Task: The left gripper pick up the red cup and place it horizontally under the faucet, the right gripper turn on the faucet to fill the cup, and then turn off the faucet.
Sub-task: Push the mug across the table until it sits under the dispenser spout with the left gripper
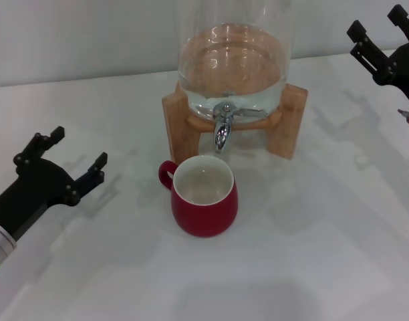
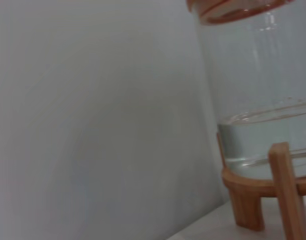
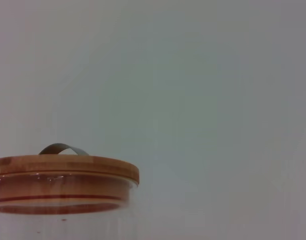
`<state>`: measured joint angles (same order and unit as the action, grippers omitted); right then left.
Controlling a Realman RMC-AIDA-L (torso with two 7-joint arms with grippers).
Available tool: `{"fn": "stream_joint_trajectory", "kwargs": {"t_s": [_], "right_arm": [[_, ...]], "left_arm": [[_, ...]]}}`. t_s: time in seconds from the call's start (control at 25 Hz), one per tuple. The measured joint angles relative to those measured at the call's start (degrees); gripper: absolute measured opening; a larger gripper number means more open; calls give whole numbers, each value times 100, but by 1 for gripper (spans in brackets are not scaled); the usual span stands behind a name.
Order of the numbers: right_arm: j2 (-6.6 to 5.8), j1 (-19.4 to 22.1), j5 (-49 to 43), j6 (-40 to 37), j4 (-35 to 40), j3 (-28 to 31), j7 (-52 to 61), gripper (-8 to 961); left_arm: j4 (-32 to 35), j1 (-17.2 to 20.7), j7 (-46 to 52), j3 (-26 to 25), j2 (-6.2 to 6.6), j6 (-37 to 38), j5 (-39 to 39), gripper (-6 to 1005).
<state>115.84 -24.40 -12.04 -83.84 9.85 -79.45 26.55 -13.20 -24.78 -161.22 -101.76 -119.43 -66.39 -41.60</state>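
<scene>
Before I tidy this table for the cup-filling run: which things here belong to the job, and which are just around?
For the job:
- red cup, upright below the spout
- faucet
- left gripper, open, left of the cup
- right gripper, open, far right

Just around:
- glass dispenser holding water
- wooden stand
- wooden lid
- white table
</scene>
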Motion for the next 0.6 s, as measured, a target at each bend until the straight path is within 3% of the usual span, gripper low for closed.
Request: {"fn": "stream_joint_trajectory", "kwargs": {"t_s": [0.36,0.6], "right_arm": [[0,-11,0,-16,0,-9,0,854],[4,-20,0,-18,25,-9,0,854]], "left_arm": [[-8,66,-37,129,-27,-20,15,811],[5,88,-45,134,-28,-17,-25,694]]}}
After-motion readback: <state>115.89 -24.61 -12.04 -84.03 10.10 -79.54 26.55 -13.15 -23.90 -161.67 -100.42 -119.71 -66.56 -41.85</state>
